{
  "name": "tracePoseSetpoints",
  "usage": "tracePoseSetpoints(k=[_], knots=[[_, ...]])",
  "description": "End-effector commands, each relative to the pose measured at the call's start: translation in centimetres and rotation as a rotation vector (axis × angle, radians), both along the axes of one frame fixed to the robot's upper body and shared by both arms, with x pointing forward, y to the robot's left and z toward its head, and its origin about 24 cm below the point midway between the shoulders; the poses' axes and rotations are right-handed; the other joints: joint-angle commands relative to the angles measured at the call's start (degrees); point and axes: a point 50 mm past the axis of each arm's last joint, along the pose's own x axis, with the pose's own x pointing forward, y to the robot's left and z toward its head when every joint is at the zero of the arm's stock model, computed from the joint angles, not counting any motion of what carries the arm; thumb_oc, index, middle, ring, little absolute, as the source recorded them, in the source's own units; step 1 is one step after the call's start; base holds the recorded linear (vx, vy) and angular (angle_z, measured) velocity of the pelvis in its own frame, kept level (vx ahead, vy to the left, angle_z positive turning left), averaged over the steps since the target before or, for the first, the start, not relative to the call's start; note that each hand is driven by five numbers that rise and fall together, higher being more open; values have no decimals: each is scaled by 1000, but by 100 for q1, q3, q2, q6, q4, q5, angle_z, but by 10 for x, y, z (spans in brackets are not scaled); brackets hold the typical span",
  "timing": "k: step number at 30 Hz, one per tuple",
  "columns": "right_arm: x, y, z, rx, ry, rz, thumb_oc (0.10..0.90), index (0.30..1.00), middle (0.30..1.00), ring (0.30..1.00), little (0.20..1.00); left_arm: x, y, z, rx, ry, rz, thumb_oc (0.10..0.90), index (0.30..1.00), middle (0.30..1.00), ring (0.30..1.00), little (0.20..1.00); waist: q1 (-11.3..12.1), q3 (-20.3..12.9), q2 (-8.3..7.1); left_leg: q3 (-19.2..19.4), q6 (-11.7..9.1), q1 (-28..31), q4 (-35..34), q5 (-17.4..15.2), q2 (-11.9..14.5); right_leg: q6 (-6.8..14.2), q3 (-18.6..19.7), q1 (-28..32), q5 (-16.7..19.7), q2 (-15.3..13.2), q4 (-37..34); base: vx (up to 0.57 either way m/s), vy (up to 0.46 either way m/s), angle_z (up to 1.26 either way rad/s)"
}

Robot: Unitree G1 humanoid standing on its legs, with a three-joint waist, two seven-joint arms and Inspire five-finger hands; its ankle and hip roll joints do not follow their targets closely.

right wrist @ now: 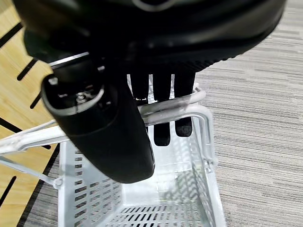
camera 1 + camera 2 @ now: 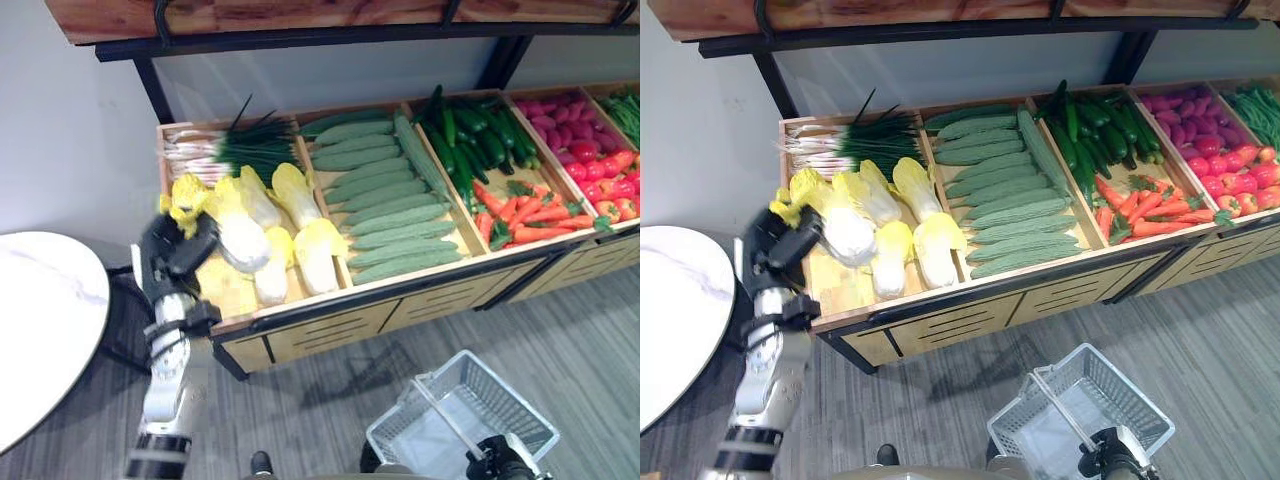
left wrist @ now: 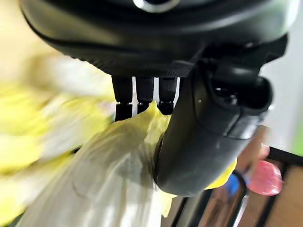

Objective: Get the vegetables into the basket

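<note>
My left hand (image 2: 172,255) is at the leftmost wooden bin (image 2: 228,292), among several pale yellow napa cabbages. In the left wrist view its fingers (image 3: 144,97) and thumb (image 3: 208,137) curl round one cabbage (image 3: 109,179), the white-stemmed one (image 2: 243,243) lying beside the hand. Low at the right, my right hand (image 2: 500,462) holds the white plastic basket (image 2: 462,408) above the floor. In the right wrist view its fingers (image 1: 163,109) are curled round the basket's handle (image 1: 189,100), and the basket (image 1: 142,203) hangs below with nothing in it.
The stall's other bins hold light green cucumbers (image 2: 385,205), dark cucumbers (image 2: 475,140), carrots (image 2: 530,215) and round red produce (image 2: 600,175). A dark-framed wooden shelf (image 2: 330,20) overhangs the bins. A round white table (image 2: 40,320) stands to the left.
</note>
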Motion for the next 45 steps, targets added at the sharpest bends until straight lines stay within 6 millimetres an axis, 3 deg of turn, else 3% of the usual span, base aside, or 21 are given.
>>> tracePoseSetpoints(k=[1, 6, 9, 10, 13, 15, 17, 19, 21, 24, 27, 28, 30, 35, 36, 38, 39, 40, 42, 43, 45], knots=[[9, -24, 13, -89, -20, 16, 400, 300, 300, 300, 300, 16, 8, 57, -29, -325, -76, 400, 300, 300, 300, 300, 65, -243, -305, -305, -199, 44, 4, -270, 300, 763, 15, -137, 396, -751, -5, 0, 0, 0], [12, -26, 14, -87, -28, 10, 400, 300, 300, 300, 300, 10, 4, 62, -15, -366, -134, 400, 300, 300, 300, 300, 112, -137, -355, -279, -135, 158, 105, -330, 231, 757, 23, -29, 386, -773, 14, -14, 9, -1], [13, -30, 17, -86, -46, -20, 400, 300, 300, 300, 300, 12, -7, 74, -23, -433, -223, 400, 300, 300, 300, 300, 127, 65, -418, -312, -48, -43, 590, -563, 169, 765, 60, -134, 394, -926, 291, -86, 94, -1], [6, -31, 16, -83, -46, -45, 400, 300, 300, 300, 300, 16, -17, 87, -28, -491, -288, 400, 300, 300, 300, 300, 80, 158, -465, -304, 1, -75, 739, -672, 65, 835, 96, -172, 575, -1043, 407, -73, 139, 1], [1, -28, 14, -68, -46, -54, 400, 300, 300, 300, 300, 18, -25, 96, -11, -525, -336, 400, 300, 300, 300, 300, -22, 188, -551, -249, 70, -127, 786, -734, -79, 924, 209, -308, 919, -1197, 455, -69, 131, -2], [-1, -28, 14, -60, -43, -52, 400, 300, 300, 300, 300, 19, -29, 99, 23, -545, -368, 400, 300, 300, 300, 300, -170, 275, -552, -60, 124, -72, 658, -708, -170, 946, 413, -612, 1572, -1259, 415, -176, 158, -5], [2, -26, 13, -56, -47, -43, 400, 300, 300, 300, 300, 20, -29, 102, 39, -552, -375, 400, 300, 300, 300, 300, -203, 287, -541, 19, 145, -117, 602, -642, -167, 946, 524, -793, 1669, -1275, 428, -199, 125, -53], [2, -24, 12, -47, -47, -47, 400, 300, 300, 300, 300, 20, -29, 107, 69, -574, -387, 400, 300, 300, 300, 300, -157, 364, -415, 306, 243, -133, 477, -561, -98, 918, 98, -801, 1176, -1329, 819, -240, 250, -110], [3, -28, 14, -66, -35, -39, 400, 300, 300, 300, 300, 18, -29, 106, 70, -573, -392, 400, 300, 300, 300, 300, -7, 348, -297, 611, 314, -109, 376, -549, -91, 851, -566, -623, 536, -1404, 1762, -213, 300, -150], [15, -30, 18, -79, -65, -2, 400, 300, 300, 300, 300, 12, -23, 103, 88, -556, -379, 400, 300, 300, 300, 300, 93, 236, -272, 1075, 396, -128, 145, -381, -140, 803, -792, -366, 183, -1310, 2402, -173, 102, -122], [20, -25, 18, -68, -84, 31, 400, 300, 300, 300, 300, 8, -16, 102, 119, -558, -372, 400, 300, 300, 300, 300, 195, 95, -330, 1416, 257, -164, 195, -255, -36, 692, -1093, 129, -254, -986, 1468, -68, -206, -90], [15, -28, 18, -70, -71, 23, 400, 300, 300, 300, 300, 9, -17, 100, 105, -555, -370, 400, 300, 300, 300, 300, 171, 94, -290, 1506, 88, -278, 389, -131, 174, 553, -1194, 340, -521, -722, 963, -66, -322, -106], [12, -31, 19, -80, -69, 17, 400, 300, 300, 300, 300, 9, -19, 100, 98, -555, -378, 400, 300, 300, 300, 300, 132, 128, -269, 1546, -11, -375, 513, -48, 302, 503, -1209, 425, -586, -602, 756, -87, -297, -24], [-1, -51, 28, -138, -71, -46, 400, 300, 300, 300, 300, 13, -28, 96, 62, -543, -400, 400, 300, 300, 300, 300, -68, 287, 91, 1527, -402, -468, 491, 577, 763, 231, -1033, 561, -821, -165, 531, -99, -303, -19], [-3, -55, 30, -147, -77, -61, 400, 300, 300, 300, 300, 15, -34, 95, 47, -545, -415, 400, 300, 300, 300, 300, -133, 370, 148, 1439, -535, -542, 815, 602, 971, 112, -946, 622, -915, -30, 487, -55, -335, -10], [3, -63, 36, -170, -92, -62, 400, 300, 300, 300, 300, 16, -38, 96, 49, -555, -432, 400, 300, 300, 300, 300, -66, 472, 159, 854, -591, -617, 1110, 577, 923, 54, -731, 607, -968, 16, 503, -67, -154, -29], [20, -66, 42, -185, -127, -38, 400, 300, 300, 300, 300, 16, -43, 97, 60, -568, -439, 400, 300, 300, 300, 300, 120, 517, 202, -357, -372, -866, 1062, 360, 452, 21, -430, 435, -872, -1, 495, -64, -26, -73], [26, -69, 45, -192, -143, -33, 400, 300, 300, 300, 300, 16, -43, 97, 67, -567, -437, 400, 300, 300, 300, 300, 225, 524, 202, -939, -306, -914, 930, 207, 251, 48, -206, 386, -852, -3, 502, -16, -5, -104], [33, -68, 48, -196, -161, -14, 400, 300, 300, 300, 300, 14, -40, 98, 85, -578, -434, 400, 300, 300, 300, 300, 325, 502, 202, -1725, -260, -966, 719, 188, 106, 82, 223, 251, -788, 29, 530, 66, 0, -98], [34, -68, 48, -196, -162, -14, 400, 300, 300, 300, 300, 14, -40, 98, 85, -578, -434, 400, 300, 300, 300, 300, 321, 489, 203, -1728, -257, -985, 714, 200, 104, 83, 220, 234, -778, 29, 526, 80, 16, -137], [40, -69, 51, -201, -169, 8, 400, 300, 300, 300, 300, 11, -37, 102, 94, -605, -433, 400, 300, 300, 300, 300, 424, 460, 242, -2522, -275, -1073, 425, 282, -72, 119, 666, 113, -710, 114, 509, 86, 30, -109]])
